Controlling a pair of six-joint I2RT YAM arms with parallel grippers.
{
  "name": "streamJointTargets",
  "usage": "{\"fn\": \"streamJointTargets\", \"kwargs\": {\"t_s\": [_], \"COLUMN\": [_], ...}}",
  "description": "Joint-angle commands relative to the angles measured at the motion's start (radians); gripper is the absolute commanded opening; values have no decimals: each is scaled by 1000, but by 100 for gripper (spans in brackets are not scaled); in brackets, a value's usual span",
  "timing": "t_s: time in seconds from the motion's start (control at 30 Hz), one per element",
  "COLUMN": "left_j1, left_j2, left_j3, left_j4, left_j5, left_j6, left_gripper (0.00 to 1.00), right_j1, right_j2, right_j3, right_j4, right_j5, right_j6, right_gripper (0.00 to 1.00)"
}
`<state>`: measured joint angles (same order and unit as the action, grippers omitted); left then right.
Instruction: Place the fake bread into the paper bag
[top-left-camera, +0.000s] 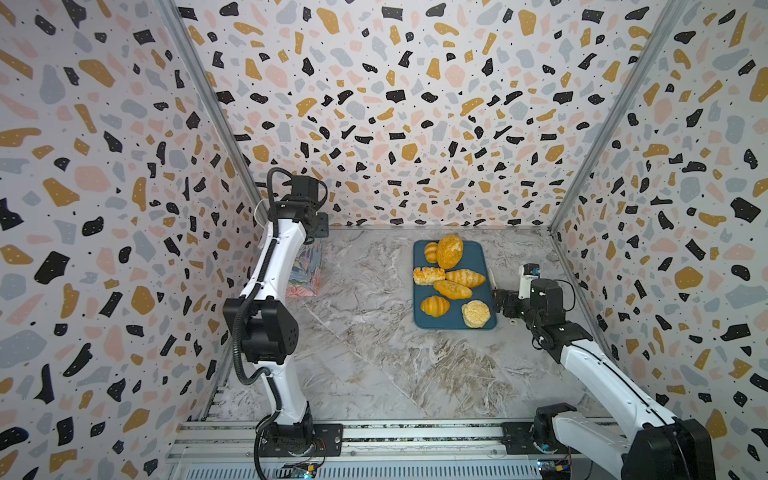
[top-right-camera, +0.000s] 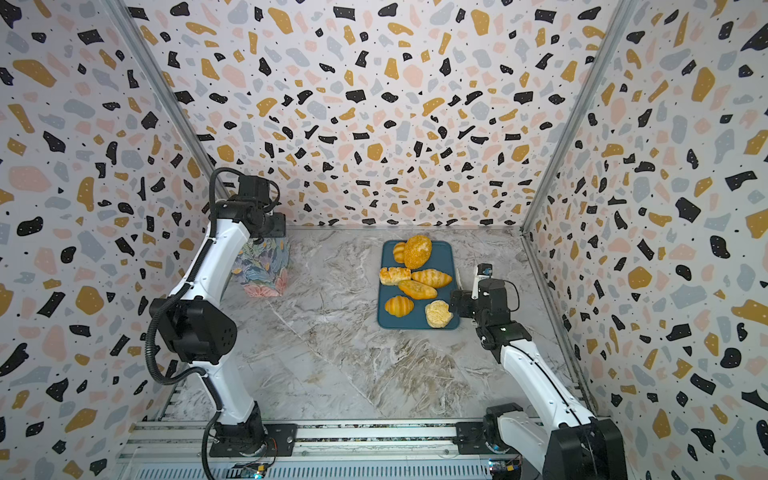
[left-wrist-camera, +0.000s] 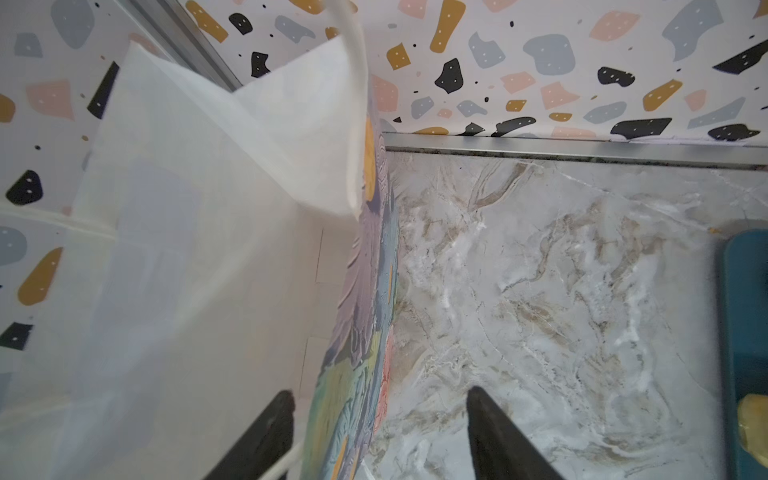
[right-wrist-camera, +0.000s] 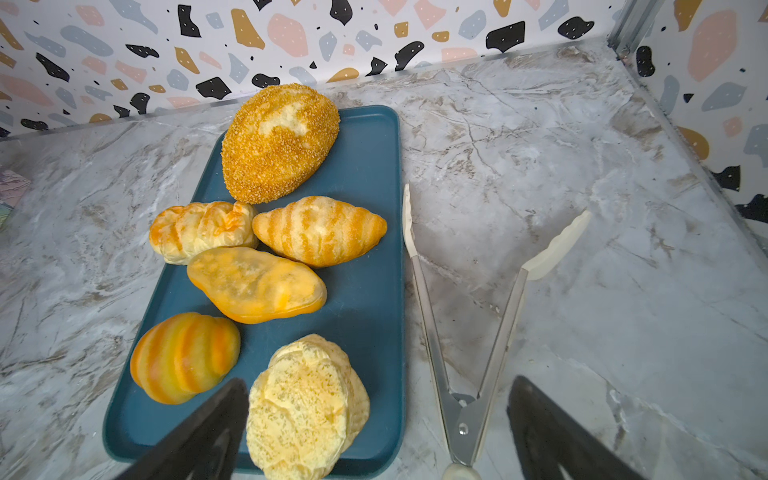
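The left fingers (left-wrist-camera: 266, 432) stand apart and straddle one side wall of the paper bag (left-wrist-camera: 361, 332). One finger is inside against the white lining, and the other is outside over the marbled tabletop (left-wrist-camera: 561, 291). There is a clear gap between the outer finger and the floral wall, so nothing is pinched. The bag stands upright with its mouth open directly ahead of these fingers, and no bread can be seen in the part of its inside that shows.

The right fingers (right-wrist-camera: 208, 428) are spread wide and hold nothing. The hinge of a pair of metal tongs (right-wrist-camera: 463, 419) lies between them. The tongs' white-tipped arms open away from the fingers across the tabletop, and one arm runs just beside the edge of the dark-blue tray (right-wrist-camera: 365, 166).

All the fake bread is on that tray. The pale round bun (right-wrist-camera: 303, 411) is nearest, close by one right finger. The ridged roll (right-wrist-camera: 185, 357) is just beyond that same finger. Farther on are the oblong loaf (right-wrist-camera: 257, 286), the striped roll (right-wrist-camera: 320, 230) and the rectangular pastry (right-wrist-camera: 199, 230), which touch one another. The big crumbed loaf (right-wrist-camera: 278, 145) is farthest from the fingers. In a top view a small ridged roll (top-left-camera: 431, 252) sits against that loaf. The tray and its bread are well apart from the left fingers and the bag.
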<state>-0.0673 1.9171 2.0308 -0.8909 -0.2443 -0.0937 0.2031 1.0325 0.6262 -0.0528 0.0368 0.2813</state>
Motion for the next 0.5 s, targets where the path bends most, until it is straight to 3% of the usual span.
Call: {"fn": "streamJointTargets", "kwargs": {"t_s": [0.0, 0.1, 0.27, 0.47], "left_j1": [2, 1, 1, 1], "left_j2": [-3, -4, -12, -16], "left_j3": [7, 2, -9, -24], "left_j4": [8, 7, 16, 19], "left_j5": [-6, -32, -43, -47], "left_j6": [9, 8, 10, 18], "left_gripper": [57, 41, 28, 3], "right_j1": [4, 3, 2, 2], "right_j2": [-19, -18, -27, -18], "right_j3": [18, 18, 13, -2], "right_j4": [8, 7, 14, 34], "right_j5": [-6, -6, 1, -2], "right_j6": [-11, -10, -11, -12], "right_gripper": [99, 99, 99, 99]}}
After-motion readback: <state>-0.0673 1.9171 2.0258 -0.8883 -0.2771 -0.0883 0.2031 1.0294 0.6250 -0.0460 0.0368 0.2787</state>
